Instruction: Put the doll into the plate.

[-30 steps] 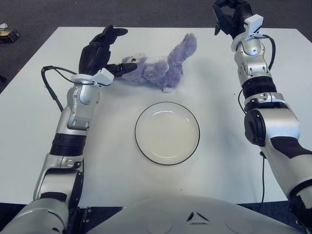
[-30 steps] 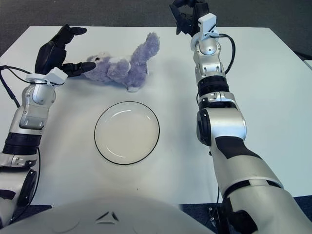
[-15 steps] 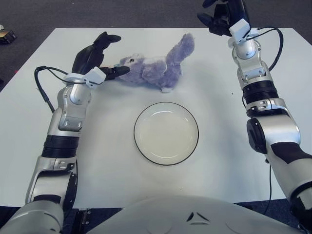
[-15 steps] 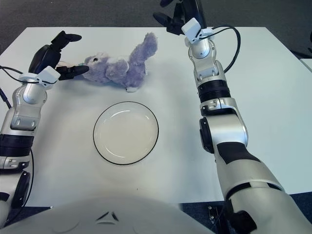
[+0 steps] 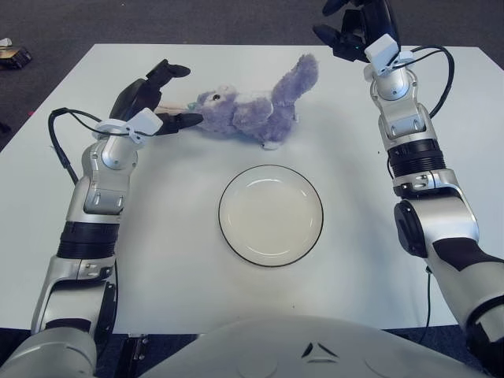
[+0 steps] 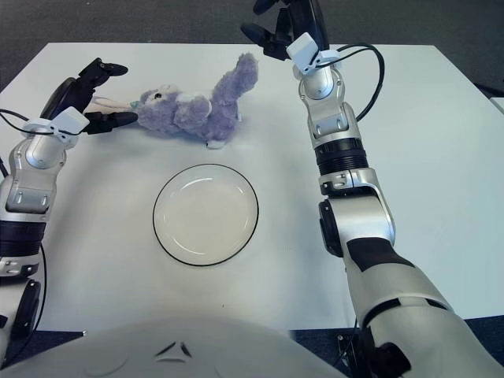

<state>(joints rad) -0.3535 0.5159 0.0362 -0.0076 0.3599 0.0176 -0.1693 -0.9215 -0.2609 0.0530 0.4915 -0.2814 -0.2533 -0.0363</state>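
A big white table [image 5: 157,260] fills the left eye view, with dark carpet behind it. In the far left corner a small thing [image 5: 12,53] sits on the floor, cut off by the edge, and it is too small to tell what it is. The robot's grey chest hides the near edge of the table.

The purple doll [image 5: 252,110] lies on its side at the back of the table, its head toward the left and one fluffy end up toward the right. The round white plate [image 5: 228,236] with a dark rim sits near the middle, in front of the doll and apart from it. Nothing is on the plate.

The left hand [image 5: 153,98] is stretched out beside the doll's head. Its fingers are spread wide, one up high and one low, with the low fingertip just touching the doll's face. It holds nothing. A black cable hangs by its wrist.

The right hand [image 5: 354,27] is lifted up at the far edge of the table, right of the doll and not touching it. Its top is cut off by the picture's edge. Its dark fingers look mostly curled in and hold nothing.

In the right eye view the doll [image 6: 189,110] and plate [image 6: 165,236] lie the same way. The left hand [image 6: 83,94] reaches open toward the doll's head. The right hand [image 6: 287,27] hangs above the doll's raised end, fingers mostly curled in.
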